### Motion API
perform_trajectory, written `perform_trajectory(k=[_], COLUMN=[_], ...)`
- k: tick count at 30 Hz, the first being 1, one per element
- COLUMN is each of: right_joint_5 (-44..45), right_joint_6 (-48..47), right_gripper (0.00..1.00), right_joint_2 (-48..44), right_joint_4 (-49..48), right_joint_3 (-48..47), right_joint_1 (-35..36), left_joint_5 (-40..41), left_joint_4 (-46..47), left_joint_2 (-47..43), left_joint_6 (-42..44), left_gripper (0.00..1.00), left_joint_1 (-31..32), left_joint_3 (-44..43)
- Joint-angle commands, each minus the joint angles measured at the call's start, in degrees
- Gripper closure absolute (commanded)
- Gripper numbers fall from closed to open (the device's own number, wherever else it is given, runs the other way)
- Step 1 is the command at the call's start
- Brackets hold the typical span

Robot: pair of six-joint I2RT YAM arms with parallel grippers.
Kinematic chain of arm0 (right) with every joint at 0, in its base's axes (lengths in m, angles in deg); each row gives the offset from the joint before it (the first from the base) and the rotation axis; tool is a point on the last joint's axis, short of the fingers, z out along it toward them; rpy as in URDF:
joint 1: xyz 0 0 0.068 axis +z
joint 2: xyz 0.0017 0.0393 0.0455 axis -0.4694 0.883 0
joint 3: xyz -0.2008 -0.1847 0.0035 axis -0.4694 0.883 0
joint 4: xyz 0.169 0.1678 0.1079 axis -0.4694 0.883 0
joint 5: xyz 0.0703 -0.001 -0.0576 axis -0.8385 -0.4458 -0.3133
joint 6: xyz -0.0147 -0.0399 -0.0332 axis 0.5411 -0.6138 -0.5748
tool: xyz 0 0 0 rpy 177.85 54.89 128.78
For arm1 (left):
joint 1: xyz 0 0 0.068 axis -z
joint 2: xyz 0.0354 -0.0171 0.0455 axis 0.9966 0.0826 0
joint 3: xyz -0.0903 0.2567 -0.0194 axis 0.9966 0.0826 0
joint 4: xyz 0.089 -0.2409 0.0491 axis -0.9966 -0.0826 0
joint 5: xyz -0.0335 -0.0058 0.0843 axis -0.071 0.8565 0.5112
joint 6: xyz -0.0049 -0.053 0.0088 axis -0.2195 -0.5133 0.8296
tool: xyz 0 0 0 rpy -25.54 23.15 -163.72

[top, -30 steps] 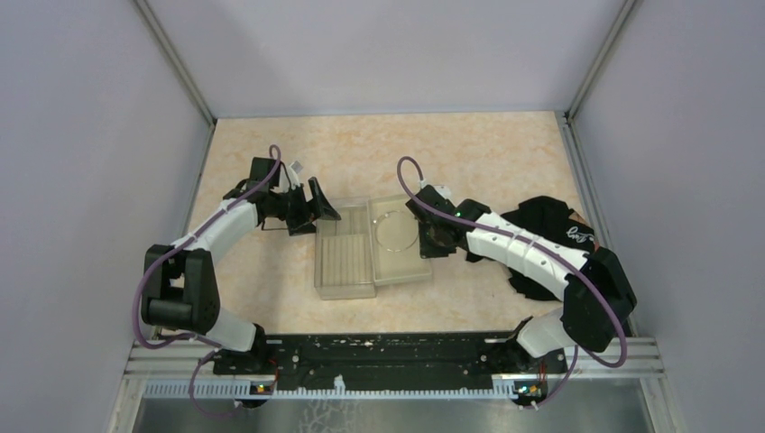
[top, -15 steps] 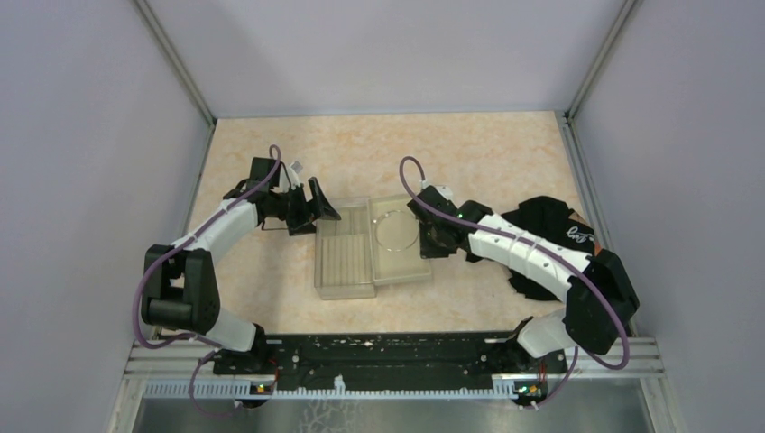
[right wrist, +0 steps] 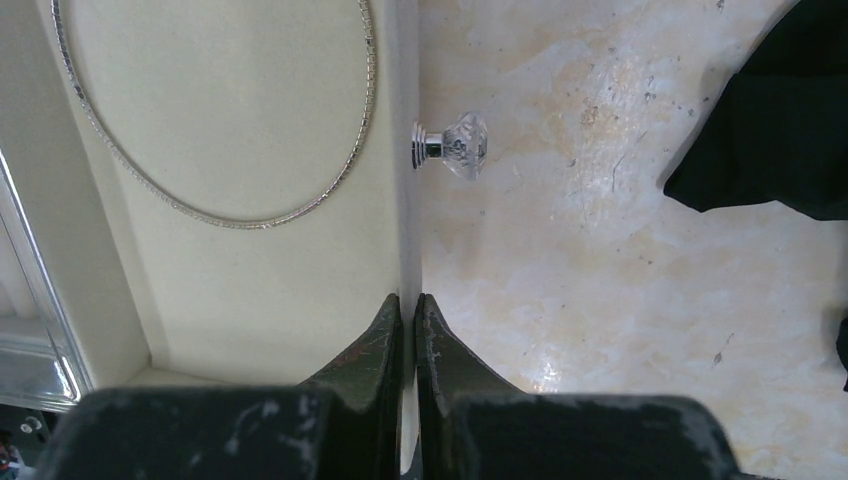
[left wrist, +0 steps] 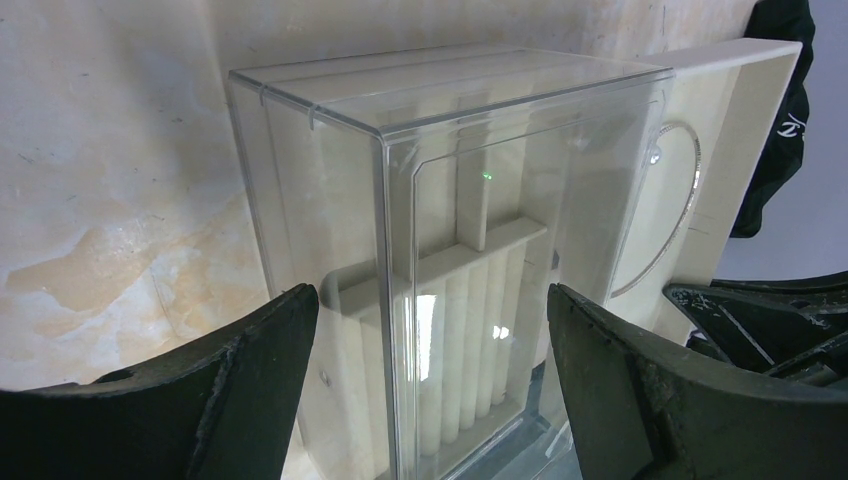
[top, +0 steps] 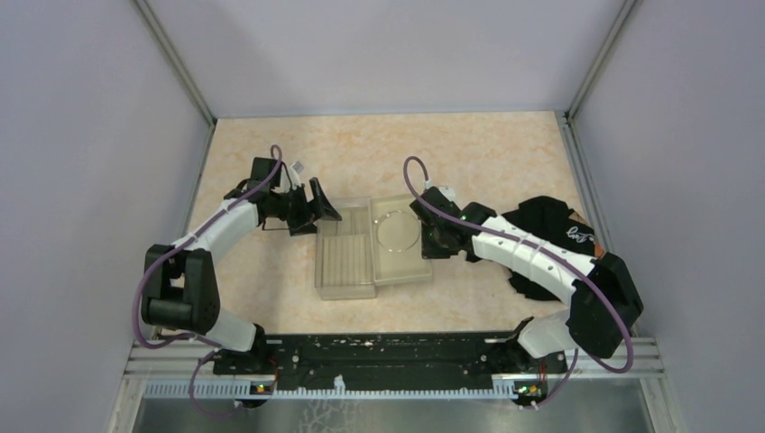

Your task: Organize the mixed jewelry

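Right wrist view: the silver hoop (right wrist: 235, 224) lay in the open drawer (right wrist: 270, 300). Our right hand (right wrist: 410, 320) was pressed together at its front wall, and our left hand (left wrist: 430, 300) was spread facing the clear case (left wrist: 450, 200). We judged the drawer still needed closing.

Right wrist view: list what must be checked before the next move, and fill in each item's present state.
1. Right gripper pinching the front wall of the beige drawer tray: ok, shut on it.
2. Left gripper placed at a corner of the clear acrylic case: ok, open; contact cannot tell.
3. Thin silver wire hoop lying flat inside the tray: ok.
4. Faceted crystal knob free, ahead of the fingertips: ok.
5. Black cloth apart from the tray: ok.
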Motion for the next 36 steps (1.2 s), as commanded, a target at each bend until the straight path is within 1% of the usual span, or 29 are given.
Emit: perform_trajectory(k=[1,13,18,22,27,36], right_joint_5=[-0.6,-1.9,-5.0,-5.7,-6.3,-5.5], right_joint_6=[2.3,2.8,2.8,2.9,1.5,-3.9], right_gripper=[1.00,1.00,1.00,1.00,1.00,1.00], right_joint_2=[-3.5,-2.2,-1.0,-0.3,1.3,5.6], right_joint_4=[-6.3,-8.6,-10.3,-11.5,-12.2,-12.1], right_joint_3=[0.1,1.3,1.6,1.5,-0.1,-5.3], right_joint_1=[-0.2,-0.3,-0.2,-0.1,0.1,3.3], left_joint_5=[-2.0,-2.3,-2.4,-2.6,-2.8,-2.5], left_joint_4=[1.1,1.1,1.2,1.4,1.7,2.1], left_joint_2=[0.5,1.2,1.7,2.1,2.5,3.2], left_joint_6=[0.7,0.8,0.8,0.7,0.5,0.0], left_gripper=[0.10,0.10,0.10,0.10,0.10,0.10], left_joint_1=[0.8,0.9,1.0,1.1,1.3,1.7], left_joint_3=[-0.1,-0.5,-0.8,-0.9,-1.1,-2.2])
